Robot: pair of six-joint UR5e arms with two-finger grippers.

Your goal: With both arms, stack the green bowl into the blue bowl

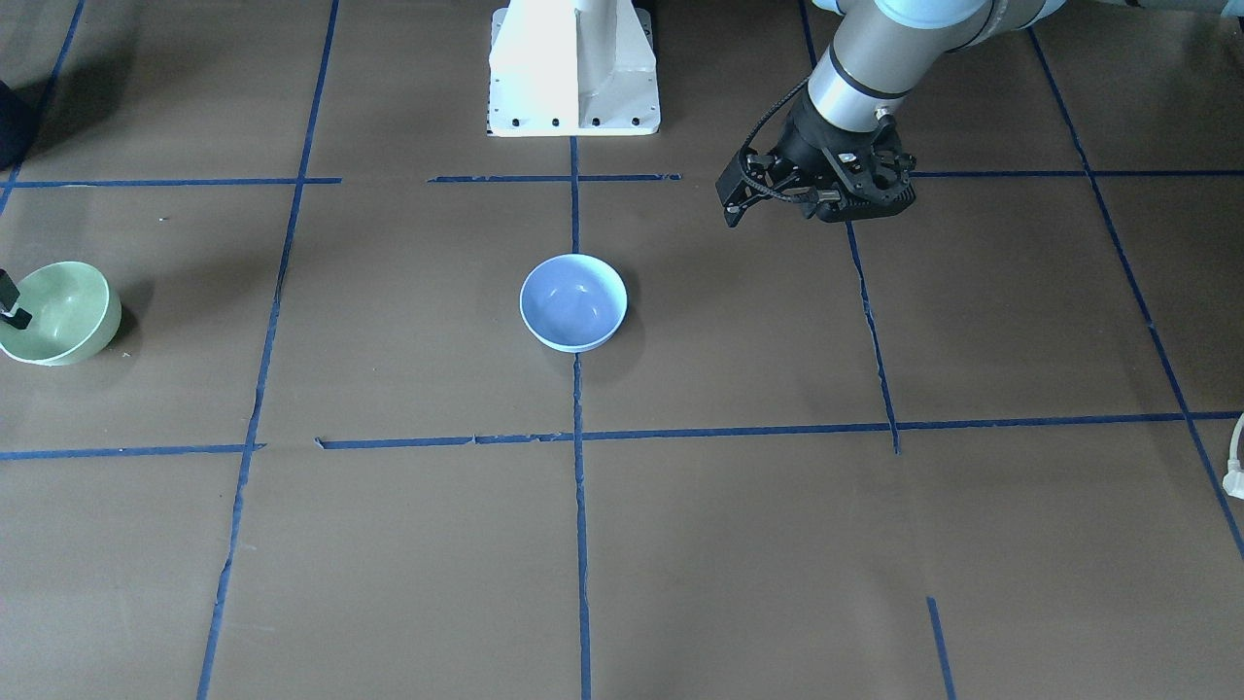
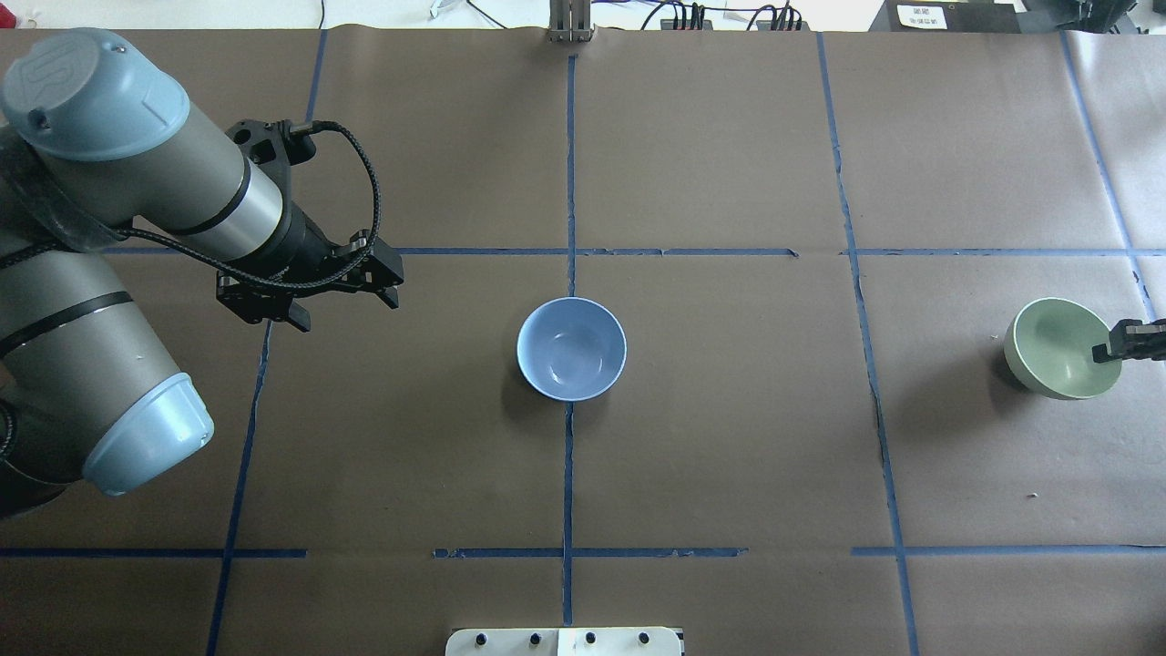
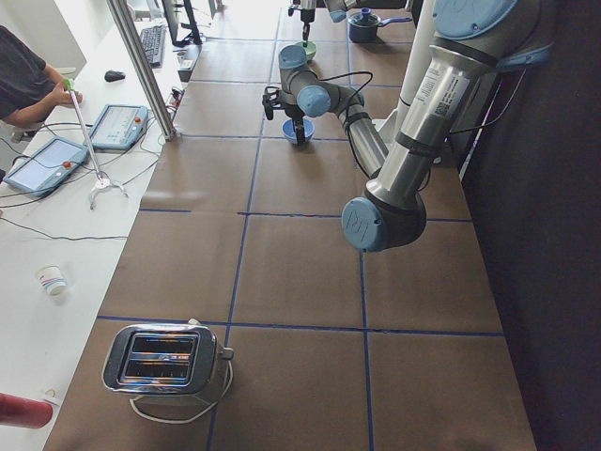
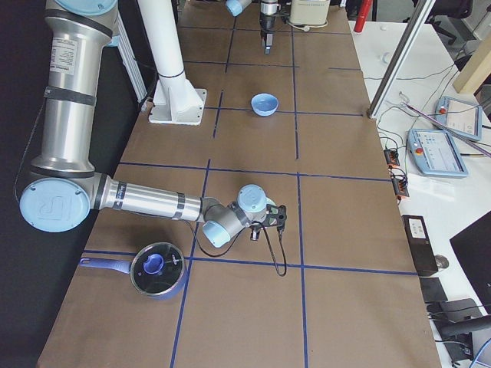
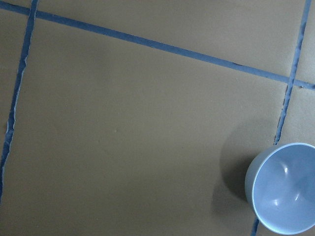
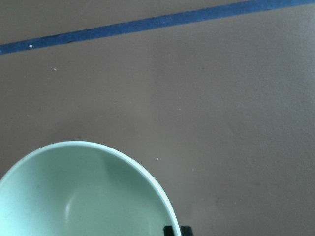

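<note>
The blue bowl (image 2: 571, 349) stands upright at the middle of the table, on the centre tape line; it also shows in the front view (image 1: 573, 301) and at the lower right of the left wrist view (image 5: 285, 189). The green bowl (image 2: 1057, 349) is at the far right edge of the overhead view, tilted. My right gripper (image 2: 1128, 343) is shut on its rim, with one finger inside the bowl (image 1: 53, 316). The right wrist view shows the bowl's rim (image 6: 83, 196) close up. My left gripper (image 2: 346, 305) is open and empty, above the table to the left of the blue bowl.
The white pedestal base (image 1: 573, 68) stands in front of the blue bowl. A toaster (image 3: 164, 357) sits at the table's left end. A lidded saucepan (image 4: 157, 268) sits at the right end, near my right arm. An operator's desk runs along the far side.
</note>
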